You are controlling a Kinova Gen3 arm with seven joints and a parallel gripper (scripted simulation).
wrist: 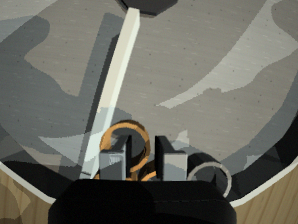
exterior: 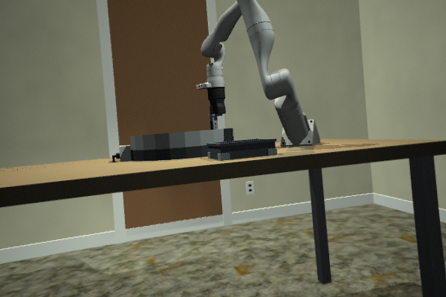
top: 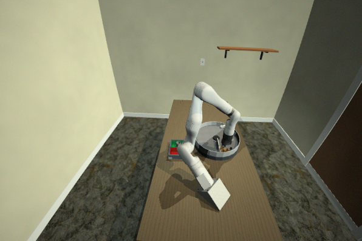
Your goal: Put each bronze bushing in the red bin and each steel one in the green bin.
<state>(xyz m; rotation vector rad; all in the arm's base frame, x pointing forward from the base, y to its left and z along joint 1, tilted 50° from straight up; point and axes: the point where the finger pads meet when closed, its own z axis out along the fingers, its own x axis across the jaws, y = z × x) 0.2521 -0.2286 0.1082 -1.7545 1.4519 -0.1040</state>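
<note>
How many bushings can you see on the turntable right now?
3. Two bronze bushings sit under the hand near the turntable's rim; a steel bushing lies just right of them. The hand may hide others.

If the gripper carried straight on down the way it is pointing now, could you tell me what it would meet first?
Most likely a bronze bushing: in the wrist view the part-open gripper points down at the turntable with its fingers straddling the bushing's ring. A steel bushing lies just beside it. How much height is left is unclear.

A plain domestic-style room: painted walls, brown door (exterior: 157, 74), wall shelf (top: 247, 49), patterned floor (top: 100, 187), and wooden bench (top: 188, 221).
</note>
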